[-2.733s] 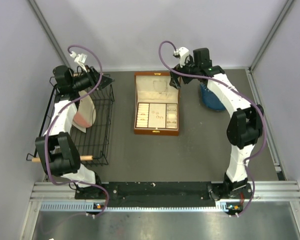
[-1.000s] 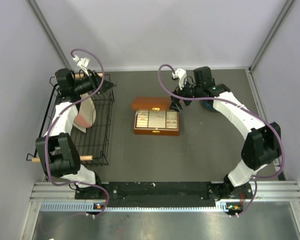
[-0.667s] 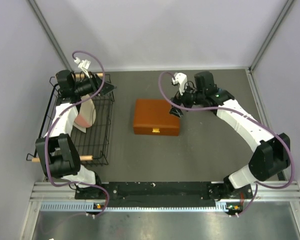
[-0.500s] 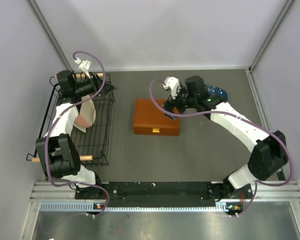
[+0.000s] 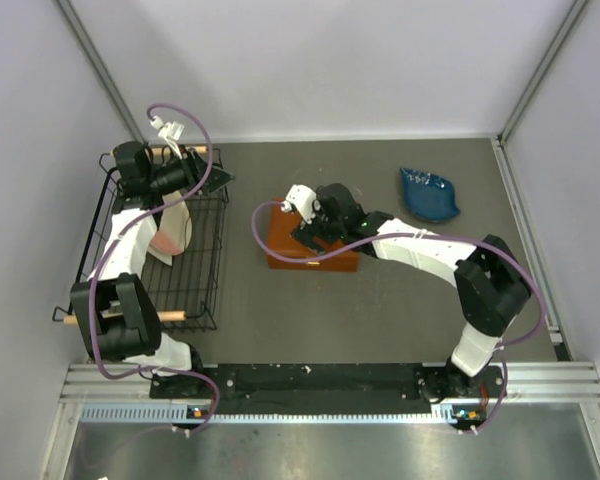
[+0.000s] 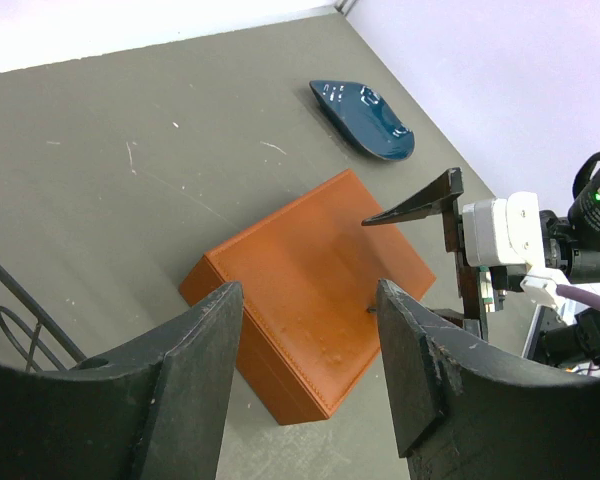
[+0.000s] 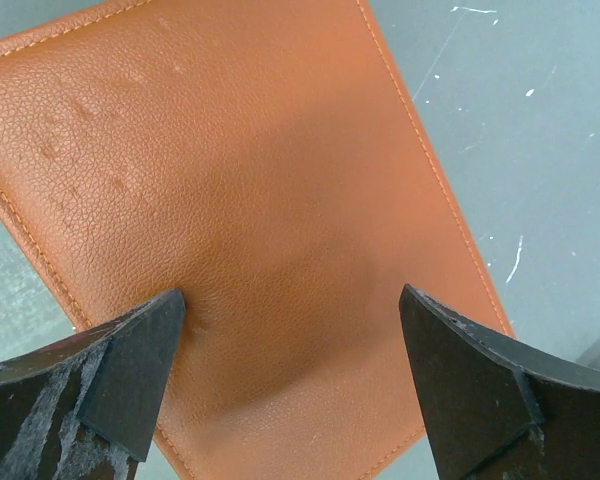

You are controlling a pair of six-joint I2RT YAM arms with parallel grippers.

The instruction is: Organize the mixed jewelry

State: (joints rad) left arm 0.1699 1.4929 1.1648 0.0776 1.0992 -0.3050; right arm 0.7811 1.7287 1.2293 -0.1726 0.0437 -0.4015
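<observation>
**Mixed jewelry out of sight, box lid down**

No piece of the mixed jewelry shows in any view, so where it lies cannot be told. The brown box [image 5: 285, 248] sits shut on the table [image 5: 400, 300] at the middle of the overhead frame, with its small clasp on the lower edge.

The right pincer [image 5: 308, 230] hangs over the lid with its jaws spread wide and nothing between them. In its own wrist view the two dark fingertips [image 7: 130, 370] frame the leather top [image 7: 230, 150]. Whether they press on it cannot be told.

The left pincer [image 5: 212, 175] is at the upper left, above the wire basket [image 5: 220, 250]. It is open too, holds nothing, and points toward the box. A blue dish [image 5: 428, 193] lies on the table at the upper right, well apart from the box.
</observation>
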